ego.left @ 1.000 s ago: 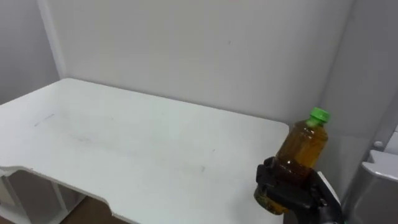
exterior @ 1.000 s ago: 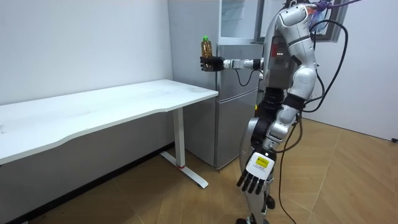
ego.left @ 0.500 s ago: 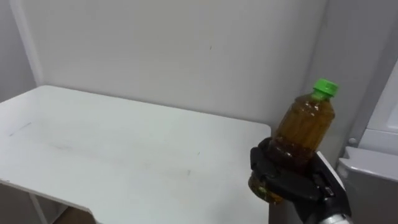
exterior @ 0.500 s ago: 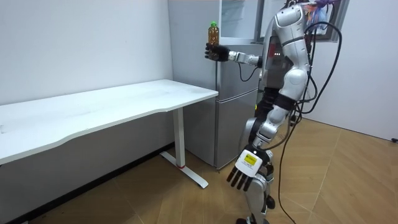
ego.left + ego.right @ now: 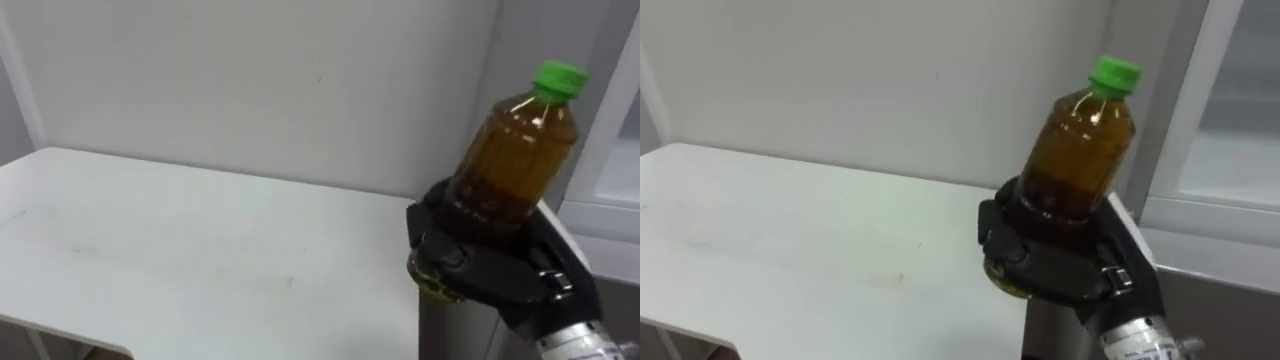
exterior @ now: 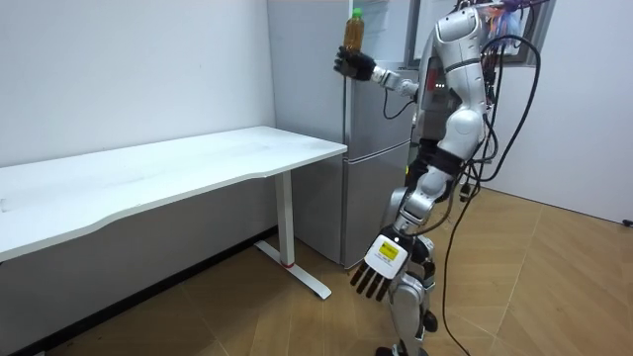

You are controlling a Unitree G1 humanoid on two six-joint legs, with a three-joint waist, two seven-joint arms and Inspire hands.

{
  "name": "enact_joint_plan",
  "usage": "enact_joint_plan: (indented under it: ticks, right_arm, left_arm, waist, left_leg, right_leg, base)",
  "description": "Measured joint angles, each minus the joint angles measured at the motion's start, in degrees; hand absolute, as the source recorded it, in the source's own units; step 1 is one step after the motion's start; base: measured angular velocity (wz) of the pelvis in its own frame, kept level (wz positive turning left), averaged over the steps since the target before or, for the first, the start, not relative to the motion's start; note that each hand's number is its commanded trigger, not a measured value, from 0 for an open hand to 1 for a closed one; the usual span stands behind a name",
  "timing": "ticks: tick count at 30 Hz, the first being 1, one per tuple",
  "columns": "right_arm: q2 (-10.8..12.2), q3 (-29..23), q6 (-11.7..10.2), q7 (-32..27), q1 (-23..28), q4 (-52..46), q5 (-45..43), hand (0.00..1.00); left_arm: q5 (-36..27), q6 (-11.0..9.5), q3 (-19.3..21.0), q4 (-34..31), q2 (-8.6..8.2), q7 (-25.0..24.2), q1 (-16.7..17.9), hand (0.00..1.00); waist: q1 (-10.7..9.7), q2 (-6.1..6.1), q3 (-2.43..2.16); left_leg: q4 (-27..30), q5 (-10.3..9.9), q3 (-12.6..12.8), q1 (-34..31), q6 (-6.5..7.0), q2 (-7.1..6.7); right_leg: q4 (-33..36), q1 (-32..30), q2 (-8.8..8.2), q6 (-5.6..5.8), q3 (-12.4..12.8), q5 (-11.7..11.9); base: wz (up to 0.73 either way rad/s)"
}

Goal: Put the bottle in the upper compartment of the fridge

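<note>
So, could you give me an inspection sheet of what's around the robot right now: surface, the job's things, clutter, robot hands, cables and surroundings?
surface: white table, nothing seen on it.
job's things: bottle of amber liquid with a green cap, upright, held up high next to the fridge, whose upper compartment looks open.
clutter: nothing seen.
robot hands: right robot hand curled round the bottle's lower half; left robot hand hangs low by the legs, fingers straight, holding nothing.
cables: nothing seen apart from the robot's own.
surroundings: plain wall behind the table, wooden floor; the robot stands in front of the fridge, by the table's end.
</note>
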Motion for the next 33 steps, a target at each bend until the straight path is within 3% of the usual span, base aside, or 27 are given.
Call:
enact_joint_plan:
  ticks: [3,6,12,20,28,33]
  right_arm:
    - [-0.01,-6.77,-0.29,-3.03,1.30,-0.49,-1.23,1.00]
    - [0.00,-10.62,-0.37,-6.15,3.48,-0.51,-1.65,1.00]
    - [-0.03,-15.00,-0.38,-10.24,5.72,-0.51,-1.44,1.00]
    - [-0.06,-15.94,-0.52,-13.76,5.71,-0.72,-1.62,1.00]
    - [-0.09,-15.94,-0.58,-14.30,5.71,-0.75,-1.65,1.00]
    - [-0.09,-15.94,-0.58,-14.33,5.72,-0.75,-1.94,1.00]
  left_arm:
    - [-0.30,-0.68,0.25,-0.01,-0.01,0.06,0.57,0.00]
    - [-0.40,-2.01,0.30,0.35,0.05,0.07,1.06,0.00]
    - [-0.72,-3.72,0.50,2.49,0.06,0.07,1.18,0.00]
    - [-0.73,-4.39,1.91,3.36,0.10,0.06,2.25,0.00]
    - [-0.77,-4.39,1.94,3.40,0.10,0.06,2.24,0.00]
    - [-0.78,-4.39,2.07,3.39,0.23,0.06,2.01,0.00]
  waist:
    - [-1.96,-0.21,-0.20]
    - [-2.67,-0.08,-0.31]
    - [-4.78,-0.50,-0.20]
    - [-5.35,-1.89,0.00]
    - [-5.35,-1.69,-0.10]
    - [-5.39,-1.91,0.08]
  left_leg:
    - [-0.39,0.00,1.10,0.43,-0.01,0.14]
    - [-0.88,-0.09,3.16,0.91,-0.16,0.63]
    - [-0.95,-0.10,5.01,0.90,-0.19,0.66]
    - [-0.97,-0.10,5.49,0.88,-0.19,0.71]
    - [-1.54,-0.10,5.90,0.91,-0.20,0.77]
    - [-1.54,-0.10,6.06,0.99,-0.20,0.77]
  right_leg:
    - [0.15,-0.16,0.20,-0.08,1.03,0.13]
    - [0.44,-1.06,0.83,-0.46,2.88,0.39]
    - [1.60,-2.72,0.98,-0.50,4.94,0.40]
    - [0.98,-2.93,1.37,-0.52,5.95,0.54]
    - [0.99,-3.43,1.54,-0.52,6.39,0.54]
    - [0.99,-3.62,1.56,-0.52,6.56,0.54]
  base:
    - [-0.20]
    - [-0.37]
    - [-0.18]
    - [-0.05]
    - [-0.02]
    - [-0.02]
